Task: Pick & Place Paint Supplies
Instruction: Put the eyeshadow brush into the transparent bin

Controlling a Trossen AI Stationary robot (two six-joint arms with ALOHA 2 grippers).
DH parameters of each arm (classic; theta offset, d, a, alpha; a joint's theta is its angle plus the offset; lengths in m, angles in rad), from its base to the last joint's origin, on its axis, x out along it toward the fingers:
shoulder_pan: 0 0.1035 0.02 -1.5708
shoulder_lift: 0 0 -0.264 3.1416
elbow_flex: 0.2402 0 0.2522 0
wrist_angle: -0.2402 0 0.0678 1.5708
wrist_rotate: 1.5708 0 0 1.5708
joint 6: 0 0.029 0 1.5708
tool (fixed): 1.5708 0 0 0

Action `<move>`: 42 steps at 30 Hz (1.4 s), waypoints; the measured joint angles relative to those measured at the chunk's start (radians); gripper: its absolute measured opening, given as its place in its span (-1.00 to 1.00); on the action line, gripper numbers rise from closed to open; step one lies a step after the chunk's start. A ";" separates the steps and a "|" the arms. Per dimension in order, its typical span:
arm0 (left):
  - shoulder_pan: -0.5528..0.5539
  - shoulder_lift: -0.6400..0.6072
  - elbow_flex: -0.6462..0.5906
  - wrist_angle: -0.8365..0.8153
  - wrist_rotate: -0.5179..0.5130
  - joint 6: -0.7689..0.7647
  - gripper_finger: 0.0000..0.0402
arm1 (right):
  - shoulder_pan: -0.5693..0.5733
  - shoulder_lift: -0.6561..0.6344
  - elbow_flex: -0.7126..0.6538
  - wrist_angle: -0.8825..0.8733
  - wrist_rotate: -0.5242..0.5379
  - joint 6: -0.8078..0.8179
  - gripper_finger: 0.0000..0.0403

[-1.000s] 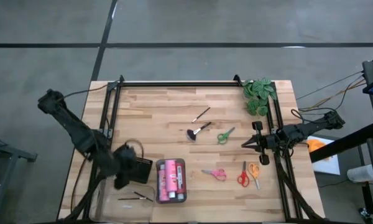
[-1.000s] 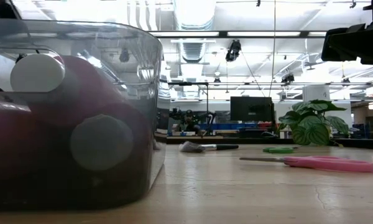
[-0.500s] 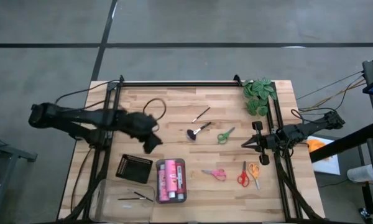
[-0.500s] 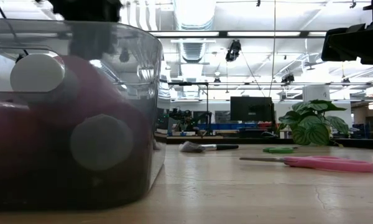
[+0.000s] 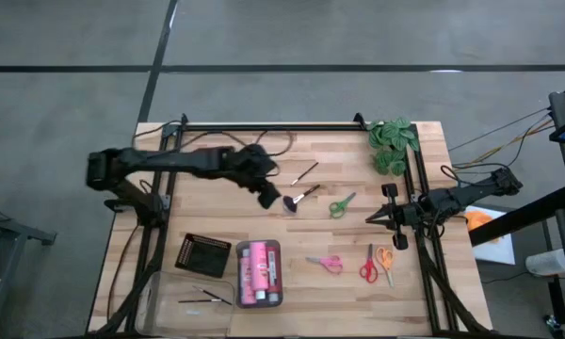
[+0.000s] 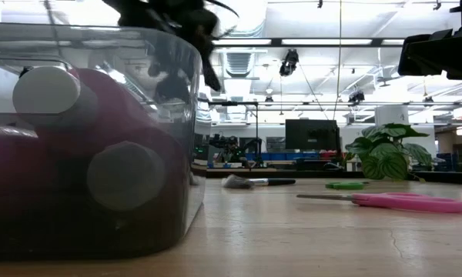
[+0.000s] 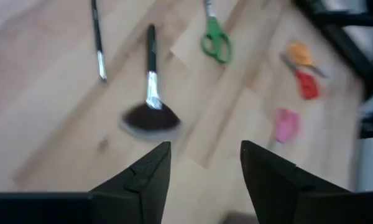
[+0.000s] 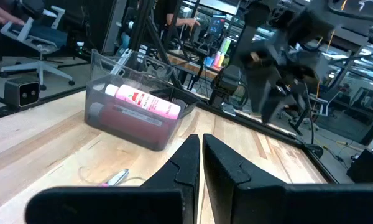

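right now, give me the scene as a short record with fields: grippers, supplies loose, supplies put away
left gripper: open, empty, over the table just short of the fluffy brush
right gripper: shut, empty, waiting at the table's right edge
loose on table: fluffy brush, thin brush, green scissors, pink scissors, red scissors, orange scissors
put away: paint bottles in the clear tray
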 joint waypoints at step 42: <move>0.098 0.645 0.405 0.126 -0.304 0.106 -0.02 | 0.000 0.000 0.000 0.000 0.000 0.000 -0.92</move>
